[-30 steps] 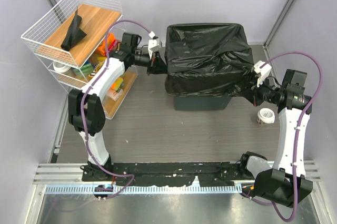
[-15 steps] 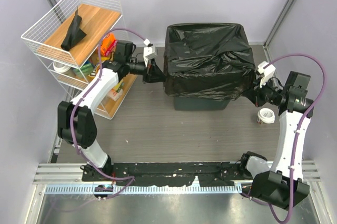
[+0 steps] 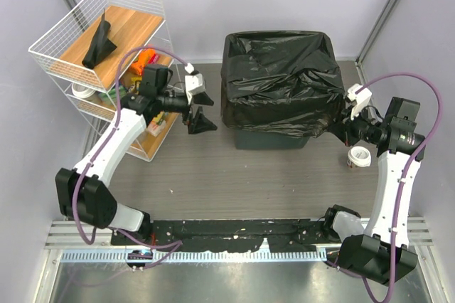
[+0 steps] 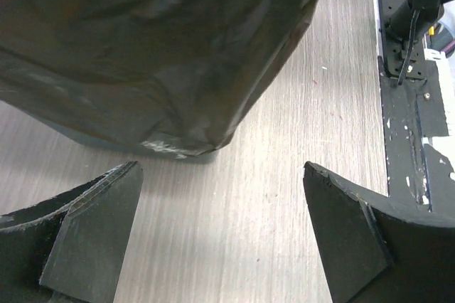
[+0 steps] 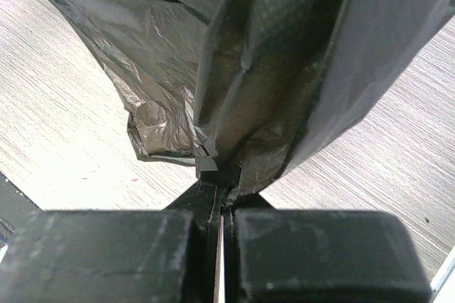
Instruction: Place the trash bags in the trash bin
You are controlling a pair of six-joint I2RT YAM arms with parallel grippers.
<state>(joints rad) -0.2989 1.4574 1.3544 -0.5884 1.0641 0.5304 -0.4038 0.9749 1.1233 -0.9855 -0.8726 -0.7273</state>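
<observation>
- Toward 12 o'clock on the table, the trash bin (image 3: 274,139) is draped by the trash bag (image 3: 277,79), judged light, limp and slippery, and best pinched at bunched hem.
- At its 4 o'clock, the hem is clamped by the closed right gripper (image 3: 340,126).
- At its 9 o'clock, the left gripper (image 3: 200,109) is spread wide, empty.

My left arm (image 3: 111,146) and right arm (image 3: 389,182): white shells over black joints, each trailing a looped purple cable (image 3: 149,49). Matte black wedge fingers (image 4: 89,246) tip my left claw (image 4: 220,168), edges scuffed.
</observation>
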